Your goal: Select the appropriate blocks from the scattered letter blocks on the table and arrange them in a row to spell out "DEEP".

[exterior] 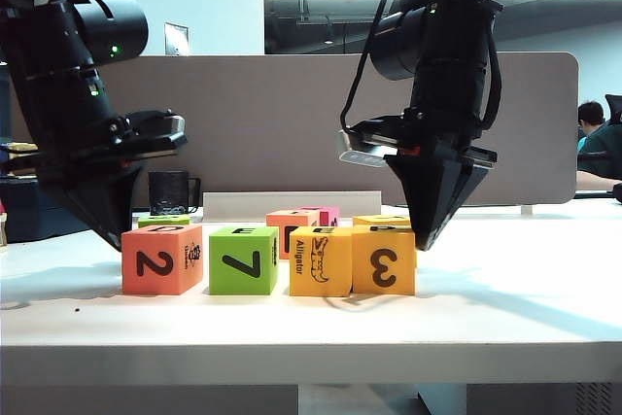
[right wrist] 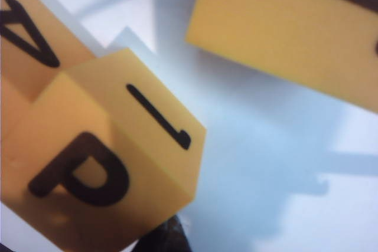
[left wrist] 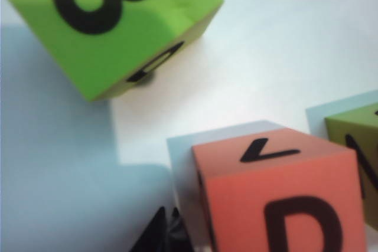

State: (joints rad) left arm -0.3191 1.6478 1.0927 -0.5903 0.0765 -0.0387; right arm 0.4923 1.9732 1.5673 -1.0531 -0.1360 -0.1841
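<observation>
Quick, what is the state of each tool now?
Left tool: closed, holding nothing, beside the salmon block.
Right tool: closed, holding nothing, beside the yellow-orange 3 block.

Exterior view: upper links of both black arms are running off the top edge. The small blocks behind the front row are sitting mostly hidden: a salmon foam cube (exterior: 290,224) with its black letter half covered, a pink one (exterior: 328,214) showing only a corner, a yellow-orange one (exterior: 381,222) and a green one (exterior: 163,222) showing just top slivers.

Left wrist view: the left gripper (left wrist: 167,235) is showing only as dark tips at the frame edge; an olive-green cube (left wrist: 357,146) is being cropped, letter unreadable.

Right wrist view: blurred throughout. The right gripper (right wrist: 168,237) is probably the dark patch behind the P block (right wrist: 100,169). A yellow-orange foam block (right wrist: 295,33) is being cropped, its marking unreadable.
</observation>
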